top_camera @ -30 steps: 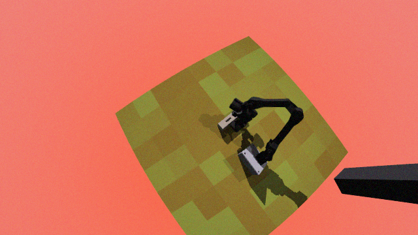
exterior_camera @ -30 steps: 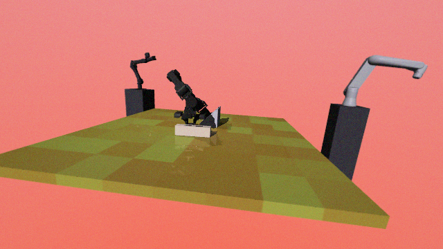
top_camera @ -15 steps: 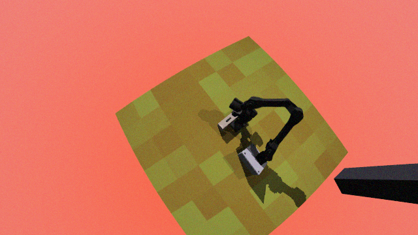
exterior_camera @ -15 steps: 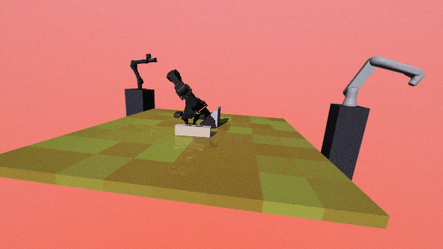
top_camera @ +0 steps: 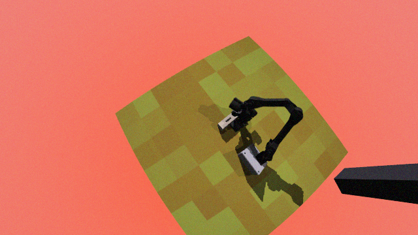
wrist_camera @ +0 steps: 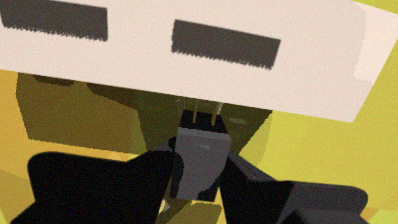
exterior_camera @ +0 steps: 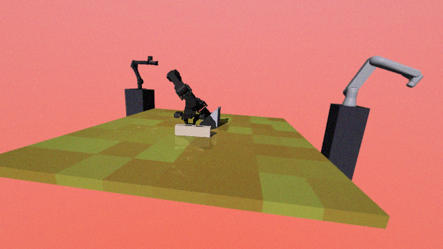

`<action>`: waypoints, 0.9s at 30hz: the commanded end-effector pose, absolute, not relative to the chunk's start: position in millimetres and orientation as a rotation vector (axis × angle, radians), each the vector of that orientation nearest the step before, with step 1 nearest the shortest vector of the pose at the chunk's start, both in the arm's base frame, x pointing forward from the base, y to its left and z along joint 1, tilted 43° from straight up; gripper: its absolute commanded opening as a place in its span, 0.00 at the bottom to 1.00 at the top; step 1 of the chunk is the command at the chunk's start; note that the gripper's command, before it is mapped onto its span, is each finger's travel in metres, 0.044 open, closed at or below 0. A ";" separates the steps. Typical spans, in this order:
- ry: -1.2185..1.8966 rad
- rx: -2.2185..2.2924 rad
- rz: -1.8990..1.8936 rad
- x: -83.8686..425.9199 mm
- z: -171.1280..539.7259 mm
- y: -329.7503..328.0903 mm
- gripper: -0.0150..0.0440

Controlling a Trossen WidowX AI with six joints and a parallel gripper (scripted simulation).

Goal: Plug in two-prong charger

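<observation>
The white power strip (top_camera: 223, 124) (exterior_camera: 192, 131) (wrist_camera: 140, 60) lies on the table. In the wrist view it spans the top, showing a left dark slot (wrist_camera: 55, 21) and a right dark slot (wrist_camera: 226, 45). My gripper (exterior_camera: 190, 122) (wrist_camera: 197, 144) is shut on the dark grey charger (wrist_camera: 202, 152), beside the strip's long edge. The charger's two thin prongs (wrist_camera: 204, 116) point toward the strip, below the right slot in the wrist view. Their far ends meet the strip's edge in the picture; whether they touch it cannot be told. The prongs are outside both visible slots.
The light angled base plate (top_camera: 253, 162) (exterior_camera: 217, 117) of my arm stands close to the strip. Beyond the table (top_camera: 183, 108) (exterior_camera: 214, 169) are a grey arm (exterior_camera: 360, 76) and a small black arm (exterior_camera: 137, 72) on dark pedestals. A dark beam (top_camera: 379, 174) shows at the right.
</observation>
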State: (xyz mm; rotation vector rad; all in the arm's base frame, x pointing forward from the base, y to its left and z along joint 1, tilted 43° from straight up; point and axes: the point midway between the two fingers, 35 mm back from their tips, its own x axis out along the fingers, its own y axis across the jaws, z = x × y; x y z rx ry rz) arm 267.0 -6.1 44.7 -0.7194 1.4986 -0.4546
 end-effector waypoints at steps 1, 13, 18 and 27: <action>1.497 -0.726 -0.452 268.9 45.7 -5.8 0.25; 1.497 -0.725 -0.452 270.3 45.7 -5.5 0.25; 1.497 -0.725 -0.452 270.9 45.7 -5.4 0.25; 1.497 -0.725 -0.452 271.9 45.7 -5.2 0.25</action>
